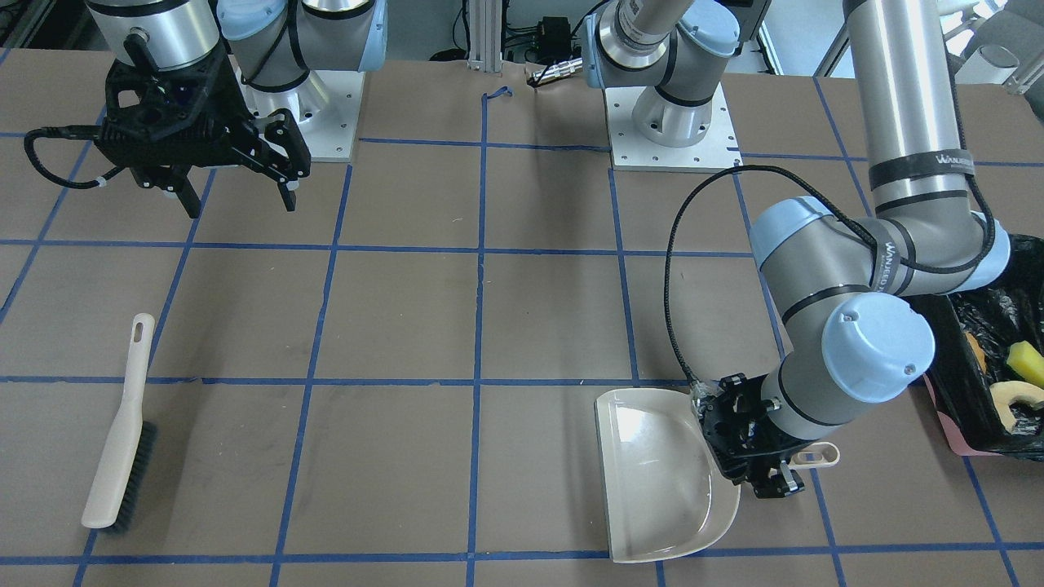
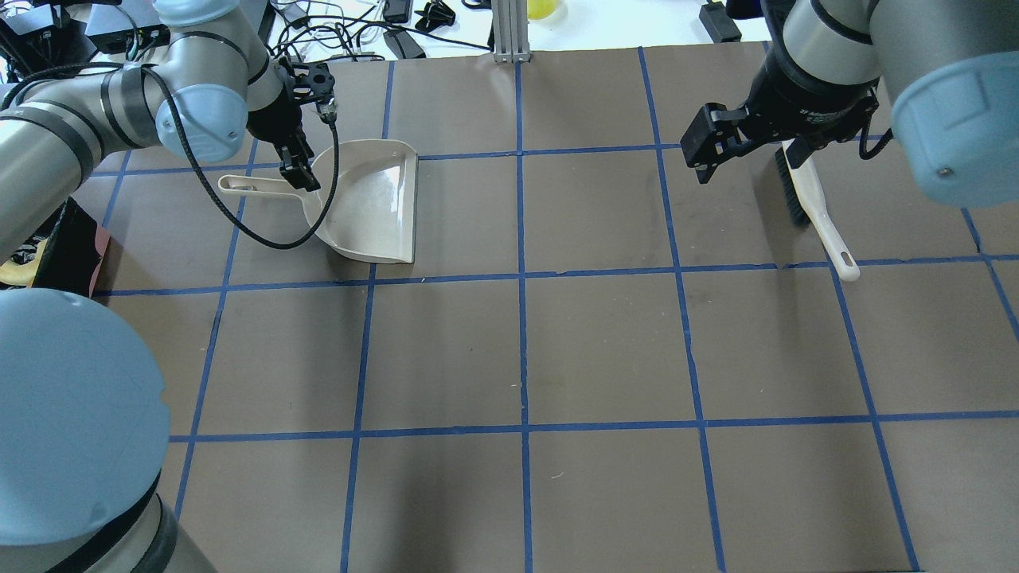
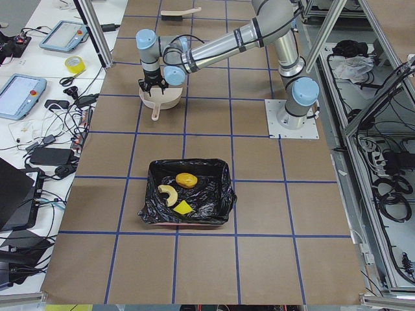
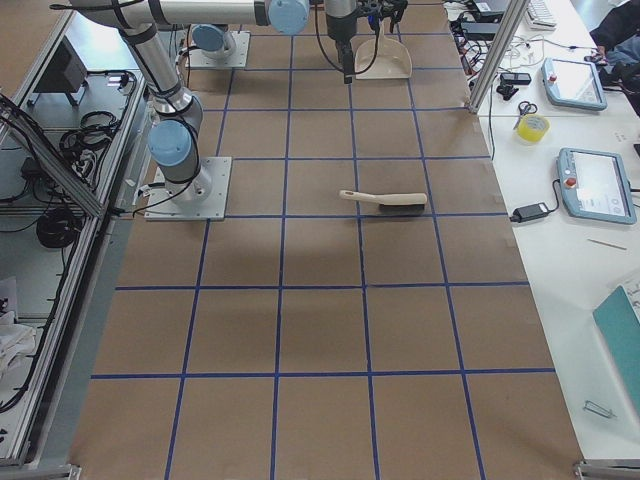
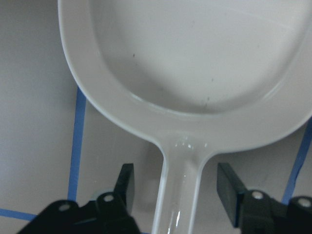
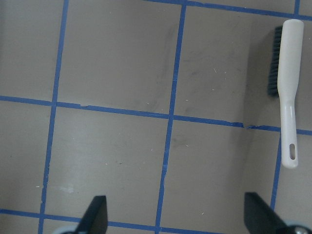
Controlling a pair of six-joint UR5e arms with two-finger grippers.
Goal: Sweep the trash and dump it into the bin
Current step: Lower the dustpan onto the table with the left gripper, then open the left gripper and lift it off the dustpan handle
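Note:
The trash lies in the bin point(image 3: 219, 194), a pink box lined with a black bag: a yellow wedge point(image 1: 1026, 361), a cream crescent point(image 1: 1015, 399) and an amber lump point(image 3: 186, 179). The beige dustpan point(image 1: 652, 465) rests flat on the table and holds nothing. My left gripper point(image 5: 178, 185) is open and well above the dustpan's handle point(image 5: 181, 204). Raised above the table, my right gripper point(image 1: 241, 200) is open and holds nothing. The brush point(image 1: 122, 432) lies on the table apart from it.
Blue tape lines grid the brown table point(image 2: 605, 350). The arm bases point(image 1: 669, 122) stand at the robot's edge. A black cable point(image 2: 239, 215) loops from the left wrist back to the arm. Tablets, tape and cables sit on the side bench point(image 3: 45, 97).

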